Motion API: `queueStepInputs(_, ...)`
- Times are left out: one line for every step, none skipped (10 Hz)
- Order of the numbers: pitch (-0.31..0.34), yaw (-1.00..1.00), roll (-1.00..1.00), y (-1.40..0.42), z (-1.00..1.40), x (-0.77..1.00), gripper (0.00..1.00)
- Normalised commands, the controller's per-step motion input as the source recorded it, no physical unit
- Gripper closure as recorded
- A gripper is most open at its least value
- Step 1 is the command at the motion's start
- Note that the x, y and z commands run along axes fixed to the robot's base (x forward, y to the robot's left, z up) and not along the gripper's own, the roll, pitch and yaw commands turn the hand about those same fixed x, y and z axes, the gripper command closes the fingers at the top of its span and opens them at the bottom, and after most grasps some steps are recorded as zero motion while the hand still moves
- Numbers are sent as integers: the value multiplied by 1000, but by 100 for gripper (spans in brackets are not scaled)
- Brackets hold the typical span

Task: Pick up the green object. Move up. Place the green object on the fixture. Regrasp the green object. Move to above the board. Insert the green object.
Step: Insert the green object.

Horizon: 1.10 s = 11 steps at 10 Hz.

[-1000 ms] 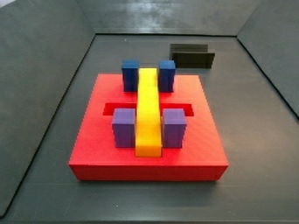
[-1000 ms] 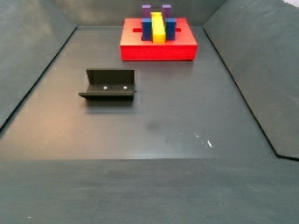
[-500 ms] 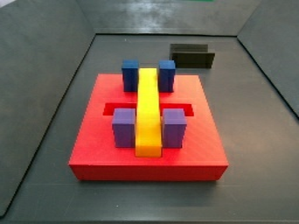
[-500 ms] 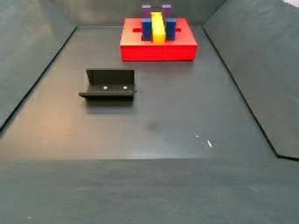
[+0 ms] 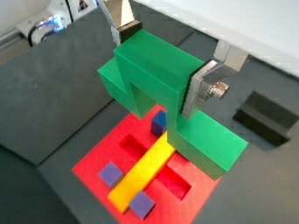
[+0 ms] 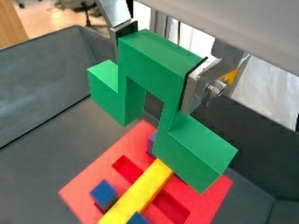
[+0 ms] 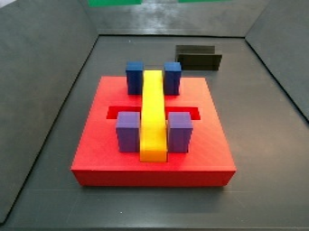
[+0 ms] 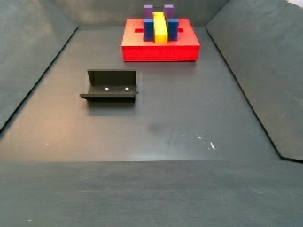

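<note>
Wrist views: I see the gripper high over the board, its silver fingers clamped on the raised middle of the green object, whose two stepped ends hang downward on either side of the grasp; the same hold shows in a wrist view, gripper, green object, one finger, with the board beneath. Below the piece lie the yellow bar and purple posts, and the fixture stands on the dark floor beside the board, apart from it and bare. Side views: in a side view, only a strip of green at the top edge betrays the object; the board, the yellow bar, the blue posts and the recess around the bar are unobstructed, and the fixture sits behind the board at upper right. In a side view the fixture stands mid-left and the board at the top centre; no gripper is visible. I judge the step to be the move above the board before insertion: I would square the piece's long axis to the recess, centre it over the open slots, keep it level, and only then descend slowly, watching the wrist views for a hanging end catching a post.
</note>
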Motion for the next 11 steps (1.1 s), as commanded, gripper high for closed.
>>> queueStepInputs(-121,31,-397,20,-240,0,100)
queueStepInputs(0,23,-39,0,-69,0,100)
queueStepInputs(0,0,0,0,-43,0,100)
queueStepInputs(0,103,0,180,-389,183,100)
queueStepInputs(9,100,47,0,-397,54,100)
queueStepInputs(0,134,0,-69,-546,29,100)
queueStepInputs(0,137,-16,-114,-609,0,100)
queueStepInputs(0,143,-4,-154,-669,0,100)
queueStepInputs(0,154,0,-129,-646,40,100)
queueStepInputs(0,189,20,-114,-654,31,100)
queueStepInputs(0,203,46,-97,-557,0,100)
